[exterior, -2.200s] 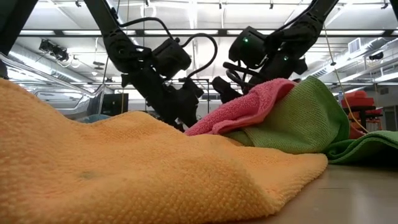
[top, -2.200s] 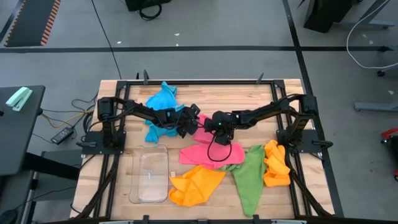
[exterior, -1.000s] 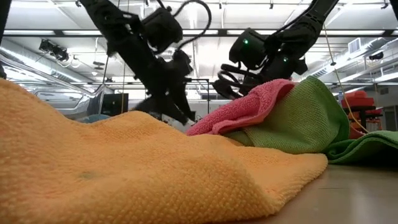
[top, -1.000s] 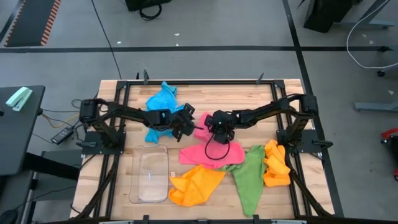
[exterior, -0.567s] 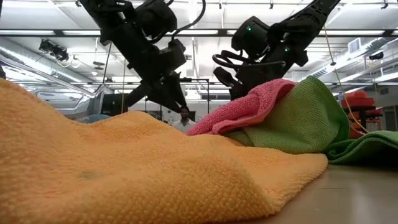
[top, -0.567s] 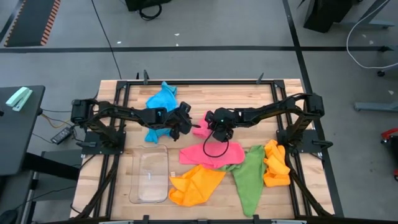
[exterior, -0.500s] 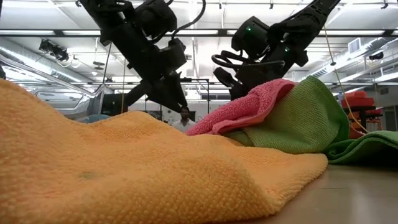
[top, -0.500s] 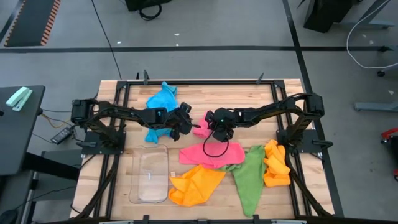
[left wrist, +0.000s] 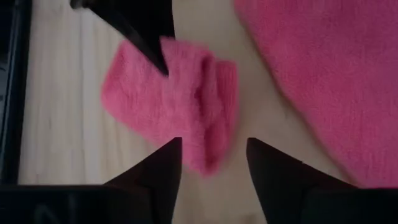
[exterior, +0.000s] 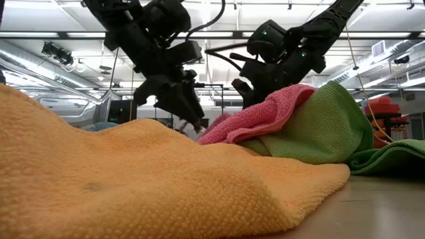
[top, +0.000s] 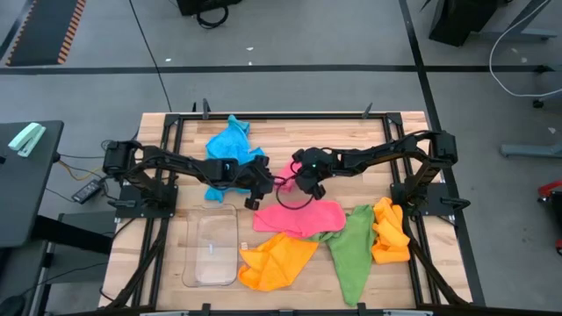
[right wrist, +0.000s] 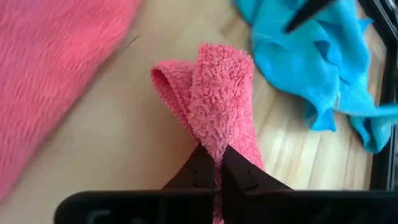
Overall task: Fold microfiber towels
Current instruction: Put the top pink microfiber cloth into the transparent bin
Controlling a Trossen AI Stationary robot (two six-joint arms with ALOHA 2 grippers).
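Observation:
A small bunched pink towel [top: 283, 184] hangs between my two grippers above the table's middle. My right gripper [right wrist: 214, 152] is shut on it. My left gripper [left wrist: 211, 158] stands open on the towel's left, one finger on either side of its free end [left wrist: 208, 152]. A larger pink towel [top: 300, 216] lies flat nearer the front, apart from the small one. Behind the left arm lies a sky-blue towel [top: 228, 145]. Orange towels [top: 274, 261] [top: 390, 232] and a green one [top: 351, 250] lie along the front. My right gripper pinches one end of the small pink towel [right wrist: 217, 134] between its two fingers, several layers folded together. The fingers slant down from the table's right. The towel stands out past the fingertips in a doubled fold [right wrist: 171, 81]. My left gripper: I cannot tell whether its open fingers [left wrist: 165, 165] touch the towel's end.
A clear plastic tray [top: 211, 246] sits at the front left. In the low view an orange towel [exterior: 133, 179] fills the foreground, with pink [exterior: 265, 116] and green [exterior: 332, 126] cloth heaped behind it. A black frame [top: 281, 115] runs around the table.
Both grippers have rolled about their own axes. My left gripper has drifted a little toward the table's near edge. In the low view a bit of the small pink towel now shows between the two grippers where none showed before.

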